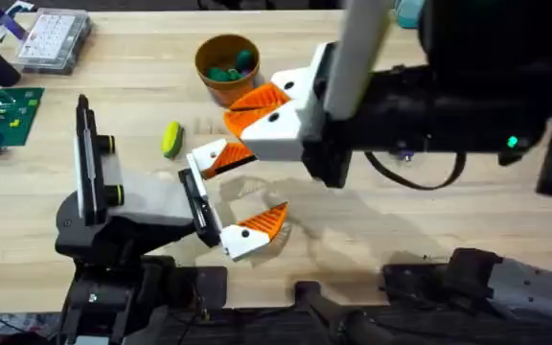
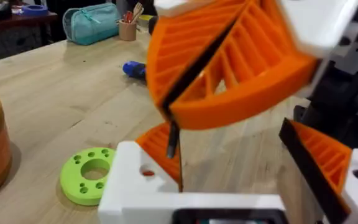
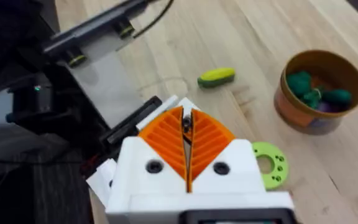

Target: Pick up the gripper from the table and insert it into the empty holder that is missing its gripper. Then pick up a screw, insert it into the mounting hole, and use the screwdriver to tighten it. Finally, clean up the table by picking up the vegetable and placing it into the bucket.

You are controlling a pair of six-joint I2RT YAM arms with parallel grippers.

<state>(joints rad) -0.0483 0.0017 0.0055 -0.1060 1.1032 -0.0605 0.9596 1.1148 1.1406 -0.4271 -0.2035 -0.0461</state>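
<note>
The bucket (image 1: 226, 65), orange-brown and round, stands upright toward the far side of a light wooden table (image 1: 429, 230), with green and purple pieces lying inside it.

The table's pale planks run across the overhead view. In the left wrist view, its far end carries a teal zipped pouch (image 2: 92, 23) and a tan cup (image 2: 127, 28) of pens, with dark furniture beyond. At the far left corner, a clear parts box (image 1: 54, 38) sits on the wood. A green board (image 1: 3, 115) lies nearer along the left edge.

The right arm reaches across the middle from the right. The right gripper (image 1: 230, 119) has its orange ribbed pads pressed together on a thin dark piece (image 3: 186, 124). It hangs just in front of the bucket.

The left gripper (image 1: 262, 187) lies low over the table with its two orange-and-white fingers spread wide apart, gripping nothing. The right gripper's tip is by the far one.

The yellow-green vegetable (image 1: 172, 139) rests on bare wood near the bucket, on its left front side. A lime-green disc (image 3: 267, 163) with holes lies flat beside the bucket. The screwdriver (image 2: 132, 68), blue, lies on its side farther along the table.
</note>
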